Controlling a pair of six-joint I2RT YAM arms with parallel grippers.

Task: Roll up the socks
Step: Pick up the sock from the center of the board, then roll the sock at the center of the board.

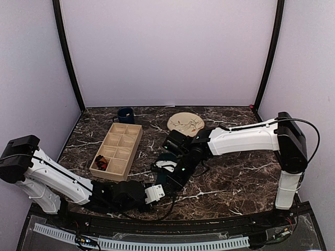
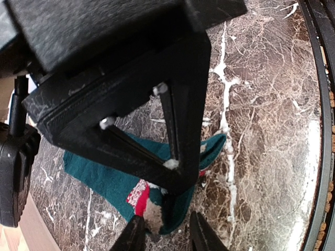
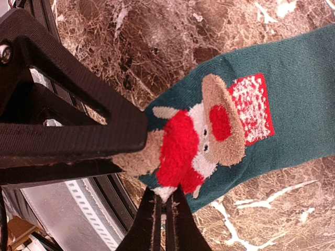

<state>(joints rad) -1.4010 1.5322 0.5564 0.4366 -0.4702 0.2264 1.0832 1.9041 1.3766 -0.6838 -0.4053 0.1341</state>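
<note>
One of the socks (image 1: 162,158) lies flat at the table's near middle. It is teal-green (image 2: 99,175) with a red patch and a fuzzy red, tan and white figure (image 3: 282,104). My right gripper (image 3: 165,209) is shut on the sock's edge by the fuzzy figure, and it reaches in from the right (image 1: 170,175). My left gripper (image 2: 167,235) straddles the same end of the sock with its jaws apart; one finger touches the tan fuzz, the other stands clear. It comes in from the lower left (image 1: 163,187). The right gripper's black fingers (image 2: 183,104) hide part of the sock.
A wooden compartment tray (image 1: 125,125) stands at the left, with a small dark, red and orange bundle (image 1: 102,163) in a near compartment. A dark blue mug (image 1: 125,115) and a round plate (image 1: 186,124) sit at the back. The table's black near rail (image 2: 314,130) is close.
</note>
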